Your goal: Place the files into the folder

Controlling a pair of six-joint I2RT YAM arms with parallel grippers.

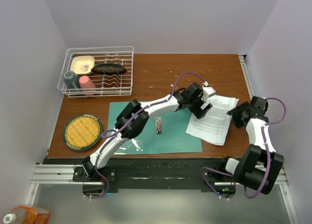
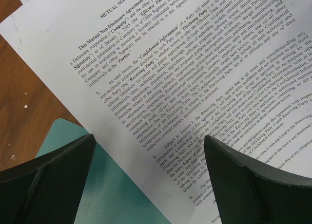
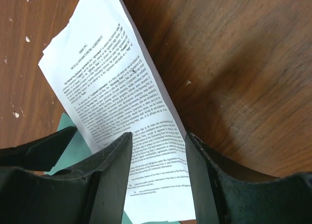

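Note:
The teal folder (image 1: 146,131) lies open and flat at the table's front middle, its metal clip (image 1: 158,125) at the spine. The files (image 1: 214,118), white printed sheets, lie askew to its right, their left edge over the folder's right edge. My left gripper (image 1: 200,108) hovers open over that overlap. In the left wrist view its gripper (image 2: 148,153) is open and empty over the files (image 2: 161,73) and the folder (image 2: 102,185). My right gripper (image 1: 239,116) is at the sheets' right edge. In the right wrist view its gripper (image 3: 158,141) is open, with the files (image 3: 112,83) between its fingers.
A white wire dish rack (image 1: 97,70) with a bowl, cups and a dark utensil stands at the back left. A round green dish with a yellow woven mat (image 1: 82,131) sits at the front left. Walls enclose the table on three sides.

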